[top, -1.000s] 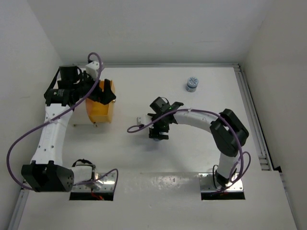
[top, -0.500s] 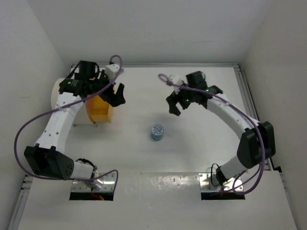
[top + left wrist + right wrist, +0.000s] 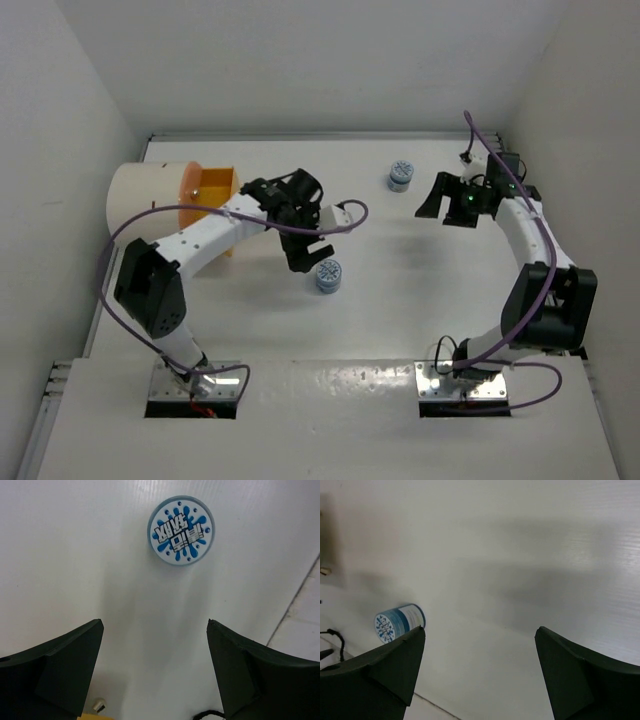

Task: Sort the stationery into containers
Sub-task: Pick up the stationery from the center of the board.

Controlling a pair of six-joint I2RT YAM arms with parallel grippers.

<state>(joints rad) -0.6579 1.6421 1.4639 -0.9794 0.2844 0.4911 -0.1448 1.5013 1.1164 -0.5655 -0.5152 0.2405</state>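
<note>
Hovering near the table [image 3: 400, 300] centre, the left gripper [image 3: 302, 256] has its jaws spread wide with nothing between them. The nearer blue-and-white piece [image 3: 328, 274] stands on end just beyond the fingertips, slightly right of the jaw centreline, touching neither finger. Its round printed face points up, so no long axis needs aligning. The right gripper [image 3: 438, 208], likewise spread and empty, is well apart from it and closer to the second piece [image 3: 400, 175]. The left arm is judged the nearer; a short advance should centre the piece. The cream drum [image 3: 145, 195] and orange drawer [image 3: 215, 187] lie to the left.
</note>
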